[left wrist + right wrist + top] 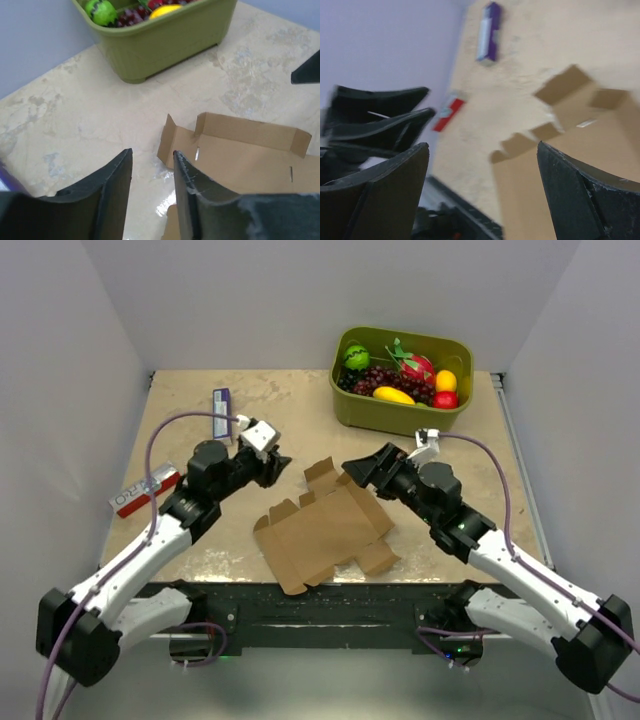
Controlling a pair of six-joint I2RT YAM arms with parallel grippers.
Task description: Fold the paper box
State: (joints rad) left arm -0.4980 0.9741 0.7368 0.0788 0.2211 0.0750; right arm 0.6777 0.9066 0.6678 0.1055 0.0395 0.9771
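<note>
The paper box (325, 530) lies flat on the table (290, 405), between both tools. The right tool (355, 470), spread wide and empty, hovers over its far corner and is nearer. The left tool (278, 462), slightly parted and empty, hangs just beside its far-left flap. The sheet's long axis seems to run from near left to far right.

The paper box (325, 530) is plain brown, unprinted — the bench (290, 400) mottled beige. An olive-green bin (400, 416) (yellow, red and dark purple fruit (393, 395) inside), one slim purple-and-white box (222, 412), one red-and-white box (145, 490).

Free tabletop (290, 410) between paper box (325, 530) and green bin (400, 418) (far right); purple box (222, 412) left
</note>
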